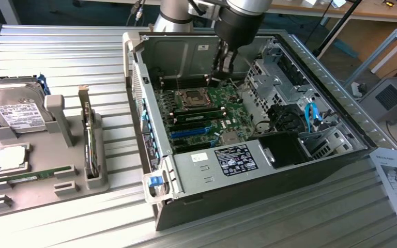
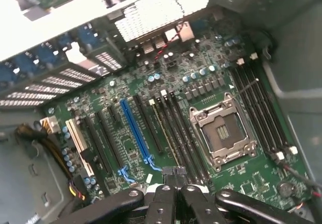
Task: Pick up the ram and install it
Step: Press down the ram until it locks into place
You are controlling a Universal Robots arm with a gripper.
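Ram, a long, narrow green circuit-board stick (image 1: 29, 176), lies flat in a groove of the grey moulded holder tray (image 1: 47, 195) on the ribbed metal counter (image 1: 67, 46), at the exterior view's left. Its long axis runs roughly across that view, one end toward the tray's outer edge and the other toward the open black and silver computer case (image 1: 205, 175).

We see the black two-fingered hand (image 1: 219, 70) hanging inside that case, above the green motherboard (image 2: 151, 88), with its fingers clenched together on nothing. In the wrist view the closed tips (image 2: 173, 176) hover high over the row of long dark memory slots (image 2: 173, 128) beside the square silver processor socket (image 2: 221, 131).

So the stick is well apart from the hand, off toward the exterior view's left and outside the case wall. We judge the pick-up not yet done; at least one slot already holds a stick.
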